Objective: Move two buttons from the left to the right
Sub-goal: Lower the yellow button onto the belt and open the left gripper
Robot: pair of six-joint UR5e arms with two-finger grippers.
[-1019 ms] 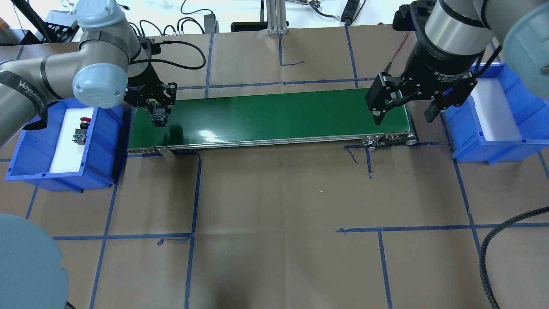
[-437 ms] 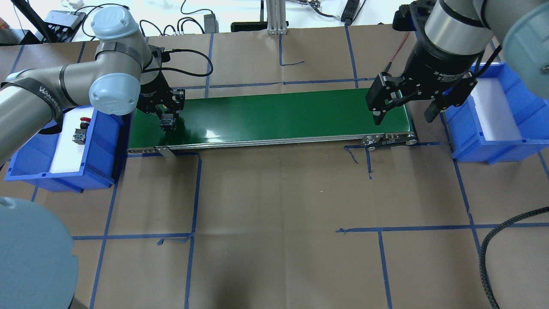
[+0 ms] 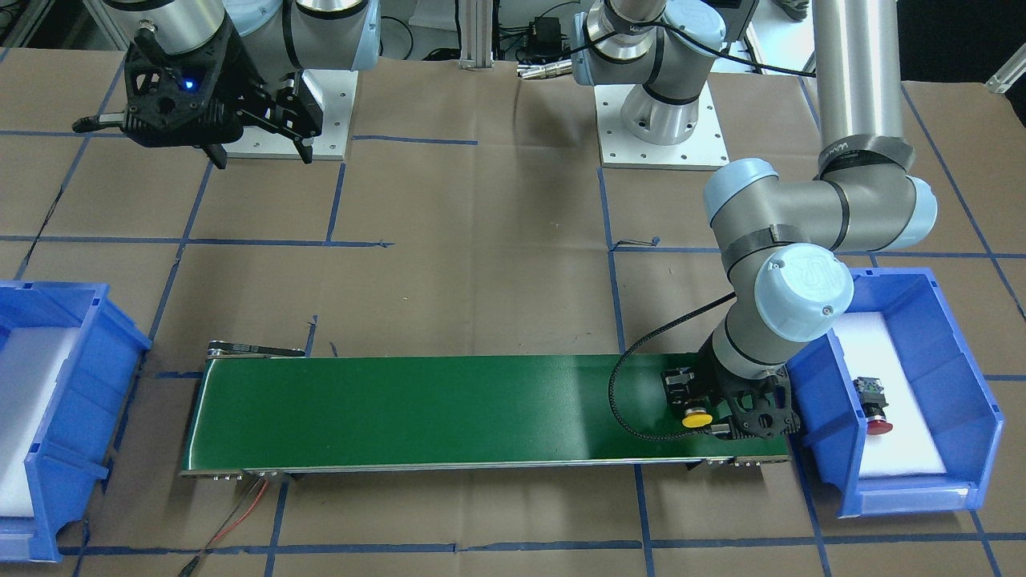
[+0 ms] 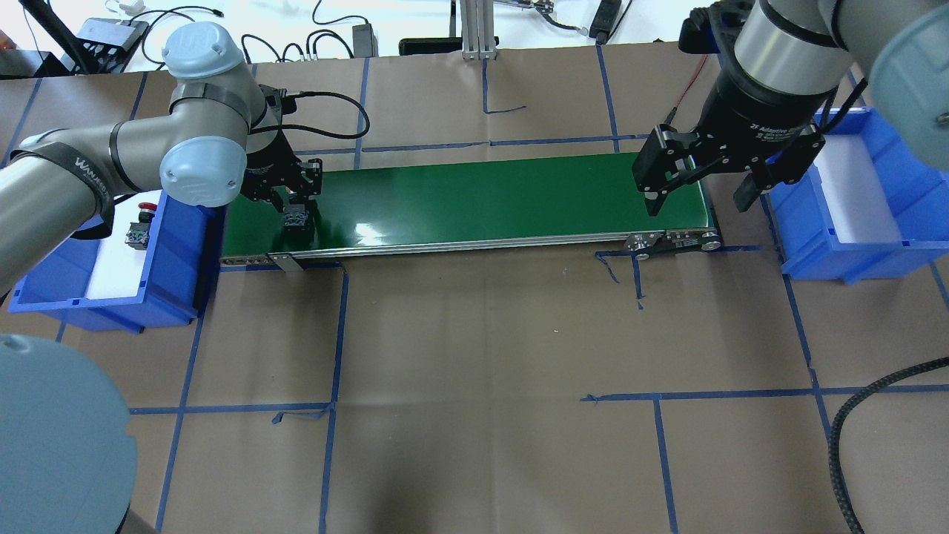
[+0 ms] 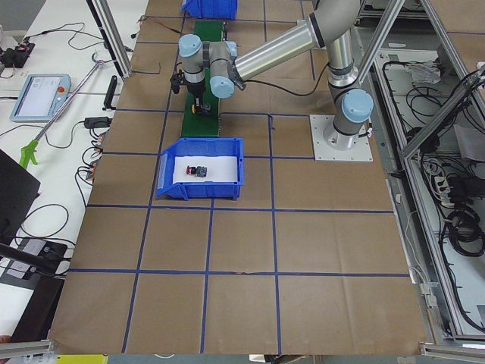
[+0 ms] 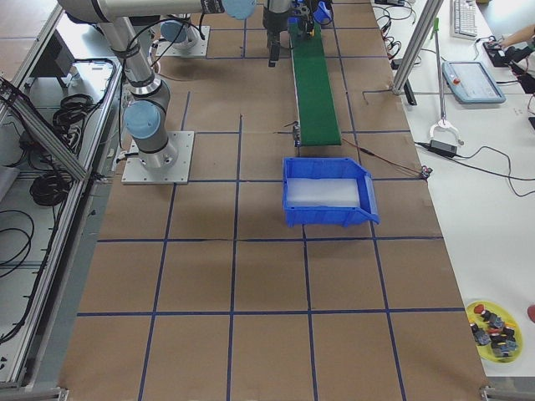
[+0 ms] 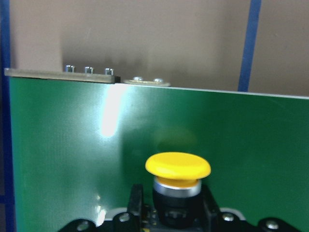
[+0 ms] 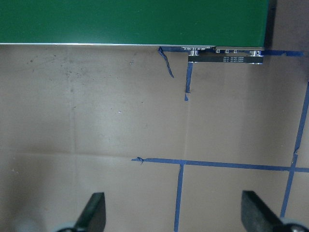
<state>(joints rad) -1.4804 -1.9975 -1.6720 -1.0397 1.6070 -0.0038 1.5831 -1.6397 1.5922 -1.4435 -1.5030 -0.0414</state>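
The yellow button (image 7: 177, 166) is between the fingers of my left gripper (image 4: 295, 215), which is starting to open around its dark body. It hangs low over the left end of the green conveyor belt (image 4: 482, 200), with the yellow cap (image 3: 696, 418) pointing away from the robot. I cannot tell if it touches the belt. The red button (image 4: 141, 222) lies on white foam in the left blue bin (image 4: 178, 245). My right gripper (image 4: 697, 206) is open and holds nothing, high above the bare paper on my side of the belt.
The right blue bin (image 4: 904, 200), lined with white foam, stands just past the belt's right end. Brown paper with blue tape lines covers the table (image 4: 482, 356). A black cable (image 4: 852, 423) runs along the near right corner.
My left gripper has carried the yellow button lower over the belt's left end. The right arm and the red button have not moved.
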